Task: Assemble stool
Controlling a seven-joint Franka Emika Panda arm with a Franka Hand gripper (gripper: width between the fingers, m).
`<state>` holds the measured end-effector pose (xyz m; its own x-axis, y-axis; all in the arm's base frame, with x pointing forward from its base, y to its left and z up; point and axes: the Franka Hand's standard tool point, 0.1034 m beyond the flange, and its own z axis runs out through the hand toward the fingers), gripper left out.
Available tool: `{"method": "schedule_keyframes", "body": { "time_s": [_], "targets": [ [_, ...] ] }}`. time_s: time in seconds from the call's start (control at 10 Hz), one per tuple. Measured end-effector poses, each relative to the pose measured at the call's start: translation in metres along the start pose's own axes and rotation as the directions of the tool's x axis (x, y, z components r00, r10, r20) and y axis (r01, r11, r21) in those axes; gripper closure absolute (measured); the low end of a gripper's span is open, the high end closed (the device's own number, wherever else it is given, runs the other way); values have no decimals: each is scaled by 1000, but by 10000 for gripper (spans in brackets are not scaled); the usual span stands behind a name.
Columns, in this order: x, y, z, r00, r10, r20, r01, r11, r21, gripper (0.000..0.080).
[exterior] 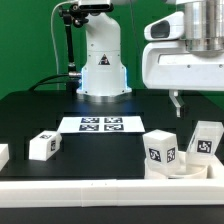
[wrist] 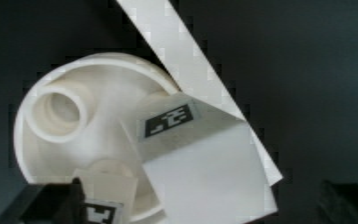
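Note:
In the wrist view the stool's round white seat lies below my gripper, with a round socket showing in it. A long white leg with a black-and-white tag crosses the seat. My dark fingertips stand far apart at either side of the leg without touching it, so the gripper is open and empty. In the exterior view the gripper hangs well above the table at the right. Two tagged legs stand below it near the front. Another leg sits at the left. The seat is partly hidden in this view.
The marker board lies flat at the table's middle, in front of the robot base. A long white rim bar runs along the front edge. A further white block is cut off at the exterior view's left.

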<state>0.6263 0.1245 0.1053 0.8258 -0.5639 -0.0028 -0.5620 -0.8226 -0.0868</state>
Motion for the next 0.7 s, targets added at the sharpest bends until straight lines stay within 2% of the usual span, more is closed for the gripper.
{"method": "schedule_keyframes", "body": {
  "time_s": [0.3,0.4,0.7],
  "targets": [
    [0,0,0,979,-206,-3,206,979,-7,151],
    [-1,0,1,937,-350,-8,350,937,-22,151],
    [-4,-8,-1,772,-635,-39,634,773,-21,151]
  ]
}}
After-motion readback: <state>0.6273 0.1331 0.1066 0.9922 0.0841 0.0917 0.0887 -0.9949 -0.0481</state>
